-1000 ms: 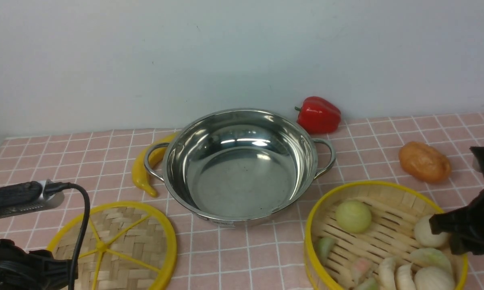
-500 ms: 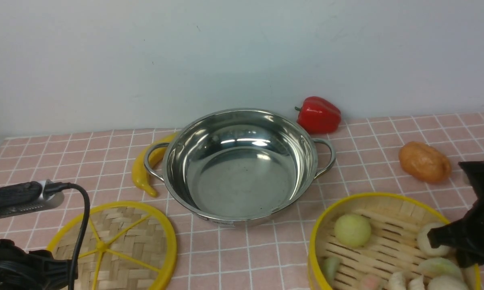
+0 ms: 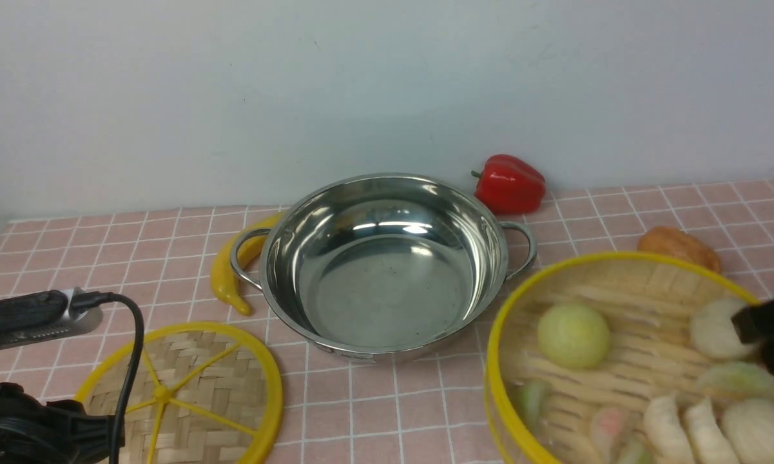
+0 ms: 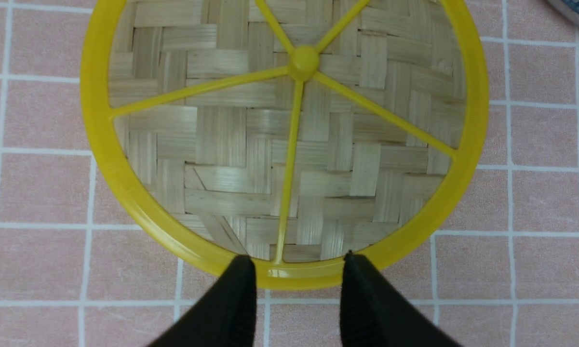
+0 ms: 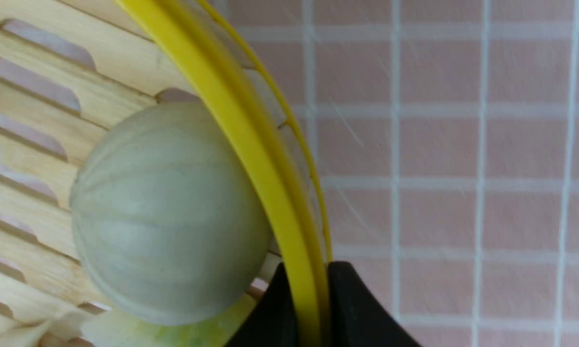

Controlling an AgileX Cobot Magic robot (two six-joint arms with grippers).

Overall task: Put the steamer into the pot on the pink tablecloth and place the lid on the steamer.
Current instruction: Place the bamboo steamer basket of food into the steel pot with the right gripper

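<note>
Left of the pot (image 3: 387, 270) and nearer the camera: the lid (image 4: 289, 144), flat on the pink tablecloth (image 3: 103, 245). Above its rim, the left gripper (image 4: 296, 258), fingers spread either side of a spoke end and holding nothing. Not yet part of the action, by the look of it. Tucked against the pot's left handle: a yellow banana (image 3: 229, 270). Behind the pot to the right: a red pepper (image 3: 509, 183). Right of the pot and nearer: the steamer (image 3: 492, 386), apparently clear of the cloth, partly hiding an orange potato (image 3: 677, 241). On its yellow rim, the right gripper (image 5: 304, 289), fingers pinching that thin edge, just beside a pale bun (image 5: 168, 212).

Plenty to go wrong from here. Only a one-sided pinch on a slim plastic rim, so likely to sag or swing under its own load. With enough tilt, spilled buns. Little slack between pot and steamer either. With a slanted or off-centre arrival, probably a catch on the steel rim or the right handle, a shoved pot, or a crooked jam.
</note>
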